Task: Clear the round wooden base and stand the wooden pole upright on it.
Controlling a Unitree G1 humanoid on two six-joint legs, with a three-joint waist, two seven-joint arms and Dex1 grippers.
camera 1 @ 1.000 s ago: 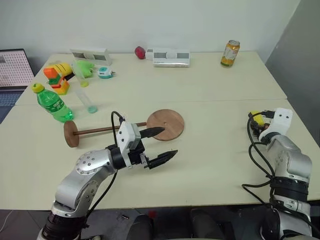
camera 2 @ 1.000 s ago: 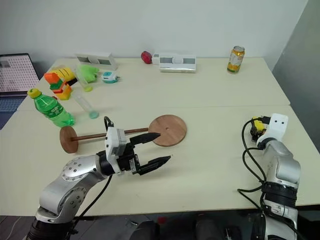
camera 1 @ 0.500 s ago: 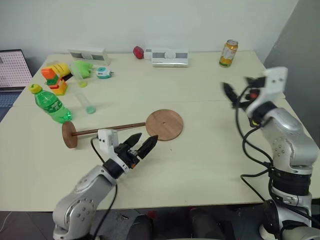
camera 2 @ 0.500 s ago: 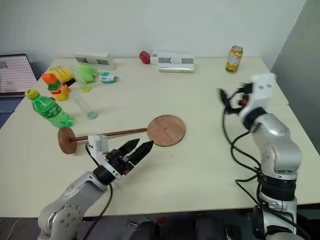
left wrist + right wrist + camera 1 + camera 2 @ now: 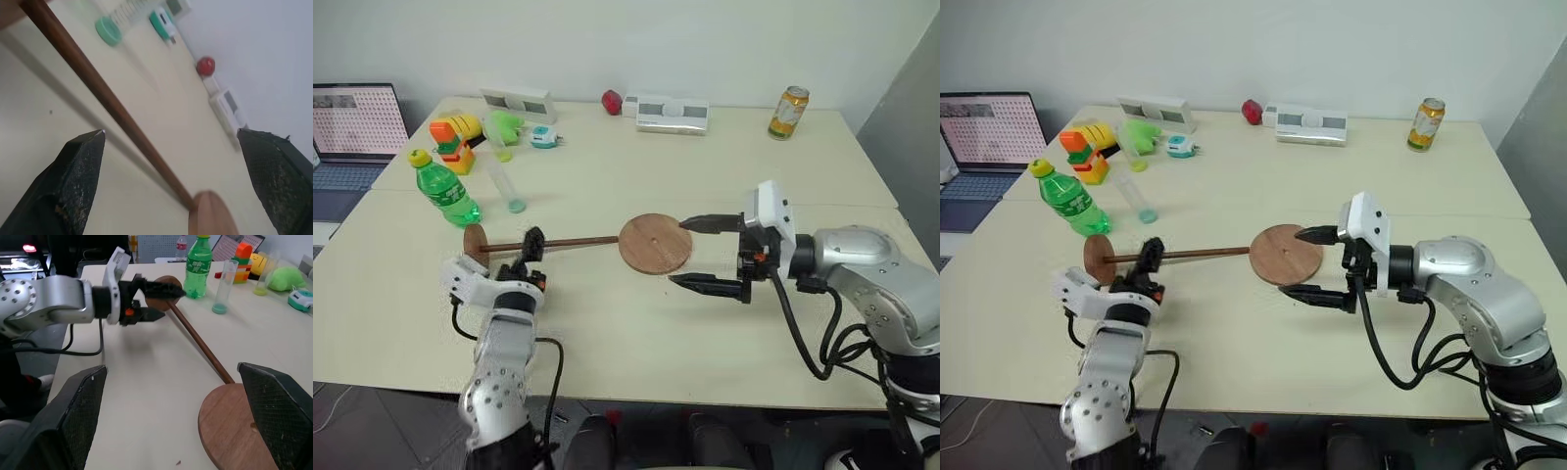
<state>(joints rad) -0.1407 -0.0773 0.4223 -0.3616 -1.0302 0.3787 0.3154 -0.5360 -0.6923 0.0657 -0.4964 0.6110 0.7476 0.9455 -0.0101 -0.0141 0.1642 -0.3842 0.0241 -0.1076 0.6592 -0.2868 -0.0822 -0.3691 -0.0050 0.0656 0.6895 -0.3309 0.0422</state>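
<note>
Head views: your left gripper (image 5: 527,257) straddles the wooden pole (image 5: 570,241) near its disc end, jaws wide, nothing held, set up to pinch the shaft. The pole lies flat, its far tip touching the round wooden base (image 5: 655,243) mid-table.

Left wrist view: pole runs between the spread fingers (image 5: 78,171), apart from both.

Right wrist view: your right gripper (image 5: 705,254) brackets the base's right side, jaws wide, likely to steady it.
</note>
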